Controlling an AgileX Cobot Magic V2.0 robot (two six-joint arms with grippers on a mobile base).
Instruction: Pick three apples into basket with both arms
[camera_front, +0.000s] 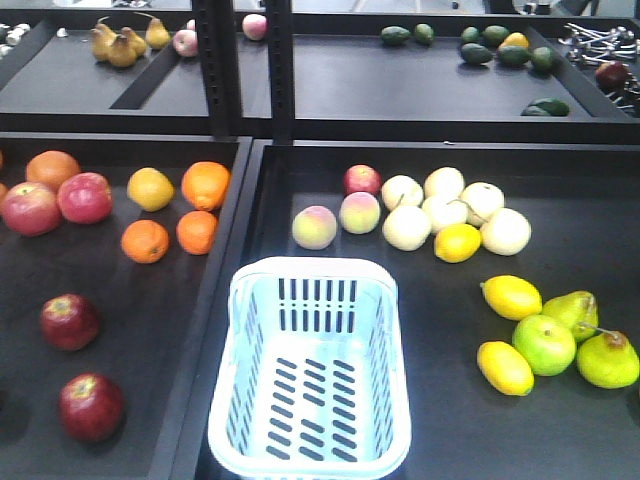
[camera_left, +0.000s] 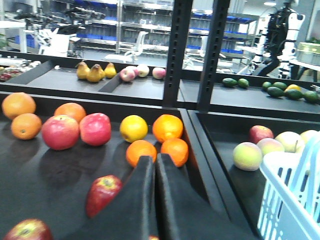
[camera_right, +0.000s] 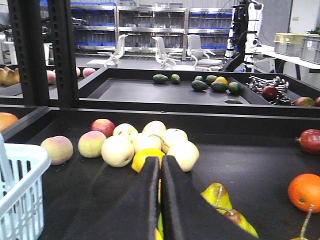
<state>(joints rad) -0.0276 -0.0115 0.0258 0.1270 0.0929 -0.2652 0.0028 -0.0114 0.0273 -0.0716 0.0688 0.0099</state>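
While the wrist views show each hand only from behind, the fingertips are plain. The left gripper (camera_left: 154, 161) has its fingers pressed together with a thin seam between them, pinching nothing. The right gripper (camera_right: 160, 160) stands the same way. Neither gripper falls inside the front view.

The basket (camera_front: 310, 266) stands upright at the near left corner of the right tray (camera_front: 440, 400), its slotted bottom bare. Each wrist view cuts it off at a frame edge.

Among the apples in the left tray (camera_front: 160, 335) are two dark red ones, apart from each other and well apart from the basket: the far apple (camera_front: 69, 321) and the near apple (camera_front: 91, 406), close to the near edge. In the left wrist view the far one sits left of my fingers, the near one mostly hidden behind them at the frame bottom.

A dark fruit (camera_right: 310, 141) sits at the right edge of the right wrist view, partly cut off. I cannot tell its kind.
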